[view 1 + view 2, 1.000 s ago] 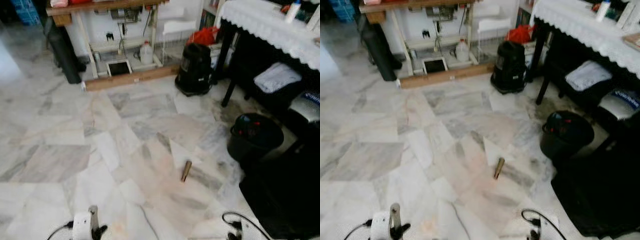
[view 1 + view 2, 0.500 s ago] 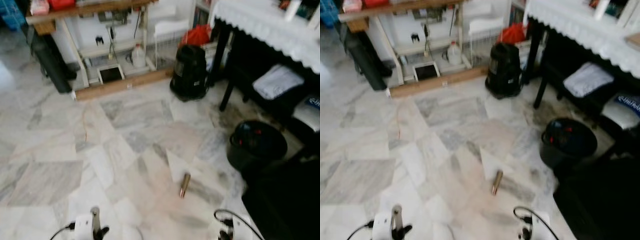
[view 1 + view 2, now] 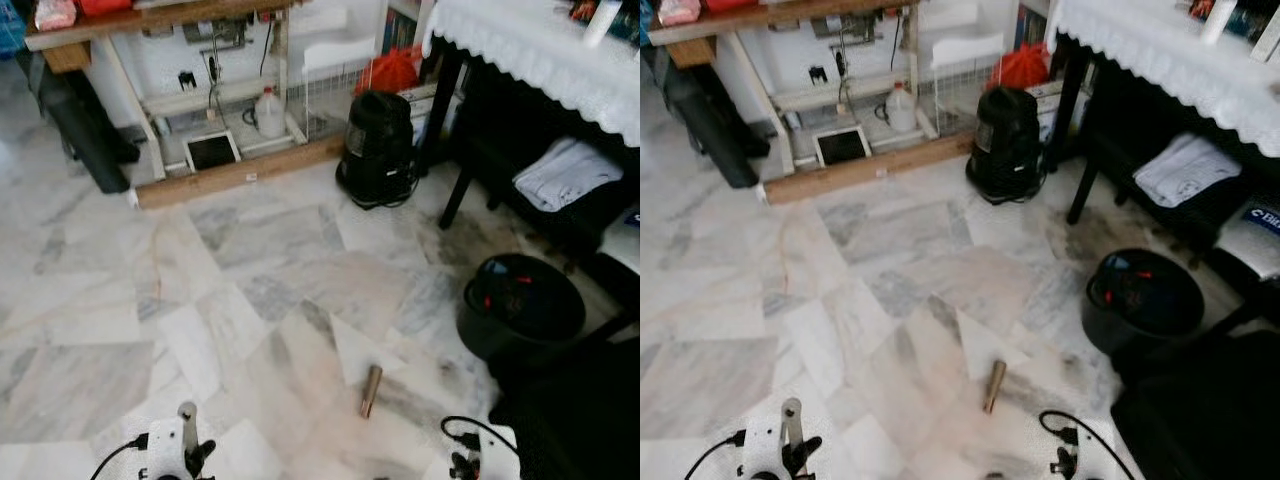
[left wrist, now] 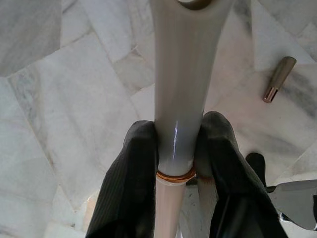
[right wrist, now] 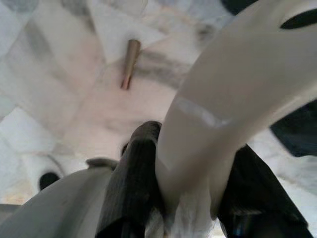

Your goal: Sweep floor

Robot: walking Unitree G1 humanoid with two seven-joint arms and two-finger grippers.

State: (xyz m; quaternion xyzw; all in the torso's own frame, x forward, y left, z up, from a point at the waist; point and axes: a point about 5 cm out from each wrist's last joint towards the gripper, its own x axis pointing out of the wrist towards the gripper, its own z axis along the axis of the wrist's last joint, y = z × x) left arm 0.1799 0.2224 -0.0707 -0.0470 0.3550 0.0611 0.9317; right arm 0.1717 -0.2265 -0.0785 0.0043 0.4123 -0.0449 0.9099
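While both pincers pinch pale handles, the left pincer (image 4: 174, 163) on a broom pole (image 4: 181, 74) and the right pincer (image 5: 190, 173) on a curved handle (image 5: 233, 99), steer toward the brown tube (image 3: 371, 389) on the marble floor (image 3: 120, 300), skirting the black bucket (image 3: 520, 305).

The floor (image 3: 250, 290) is of pale marble tiles with grey and pinkish veins, laid at angles. At the top left of the frame stands a wooden workbench (image 3: 150, 20) with white legs, and a long wooden board (image 3: 235, 175) lies along its foot. Under it stand a white jug (image 3: 269, 113) and a dark framed panel (image 3: 211, 152). At the top right is a table with a white lace cloth (image 3: 540, 45) and dark legs; a folded pale cloth (image 3: 568, 172) rests below it. The light is even and soft.
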